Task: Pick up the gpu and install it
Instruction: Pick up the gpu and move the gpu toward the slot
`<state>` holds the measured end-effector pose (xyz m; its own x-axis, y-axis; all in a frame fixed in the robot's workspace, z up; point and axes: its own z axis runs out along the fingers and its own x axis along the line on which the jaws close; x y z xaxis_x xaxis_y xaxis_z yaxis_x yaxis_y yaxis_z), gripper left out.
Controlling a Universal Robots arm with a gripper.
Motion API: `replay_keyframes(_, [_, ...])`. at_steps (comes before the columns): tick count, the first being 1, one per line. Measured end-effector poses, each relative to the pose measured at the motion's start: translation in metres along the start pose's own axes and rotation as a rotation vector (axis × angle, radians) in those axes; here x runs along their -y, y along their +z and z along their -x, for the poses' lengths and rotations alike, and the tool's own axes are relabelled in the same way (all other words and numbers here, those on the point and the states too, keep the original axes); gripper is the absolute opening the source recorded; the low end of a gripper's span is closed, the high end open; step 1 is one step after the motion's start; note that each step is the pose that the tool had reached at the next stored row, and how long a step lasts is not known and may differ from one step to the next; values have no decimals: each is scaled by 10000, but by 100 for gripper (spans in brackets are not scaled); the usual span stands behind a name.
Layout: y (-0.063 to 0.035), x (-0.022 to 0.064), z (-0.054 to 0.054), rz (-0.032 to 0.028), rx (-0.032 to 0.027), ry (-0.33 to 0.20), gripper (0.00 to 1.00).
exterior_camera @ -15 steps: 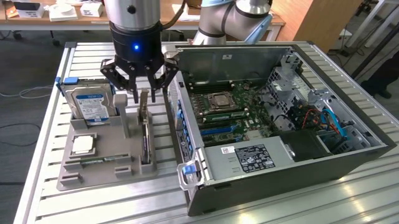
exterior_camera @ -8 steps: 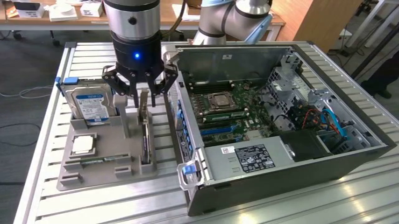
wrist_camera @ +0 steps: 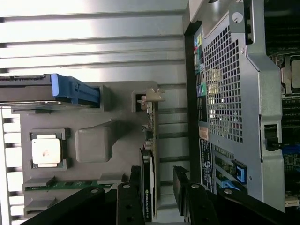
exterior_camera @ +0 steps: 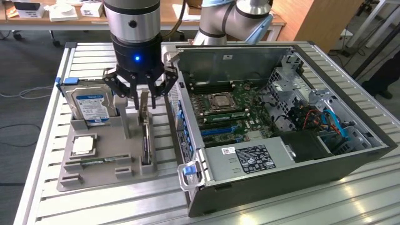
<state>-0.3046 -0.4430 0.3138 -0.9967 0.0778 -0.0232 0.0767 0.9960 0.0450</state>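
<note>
**My open hand sits over the gpu**

My gripper (exterior_camera: 144, 93) is spread wide and holds nothing. One finger is on each side of the gpu (exterior_camera: 146, 140). In the wrist view I see a gap between the card (wrist_camera: 151, 131) and one finger (wrist_camera: 183, 194). The other finger (wrist_camera: 131, 201) is very close to the card, and I cannot tell if it touches.

The gpu stands up on its thin edge in a slot of the gray tray (exterior_camera: 100, 176). Its shiny metal end (wrist_camera: 153, 95) points away from my fingers.

I think the card is light and stiff, so it should not bend or droop. It is thin, though, and the little parts on it could break. I think the best place to pinch is the two flat sides near the top edge, with a soft squeeze. If I hold it crooked, it may tip in my fingers.

The hard drive (exterior_camera: 91, 105) with the blue label stands farther along the tray. The chip (exterior_camera: 83, 145) and the green memory stick (exterior_camera: 93, 161) lie near it. The open computer case (exterior_camera: 275, 185) is just beside the tray.
</note>
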Motion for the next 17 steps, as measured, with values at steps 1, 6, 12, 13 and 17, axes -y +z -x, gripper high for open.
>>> replay_keyframes(1, [8, 19, -7, 1, 0, -5, 42])
replay_keyframes(6, [72, 107, -23, 4, -2, -47, 42])
replay_keyframes(12, [100, 182, -30, 5, -3, -76, 42])
replay_keyframes(13, [100, 182, -30, 4, -4, -75, 42])
replay_keyframes(17, [134, 187, -31, 3, -5, -76, 42])
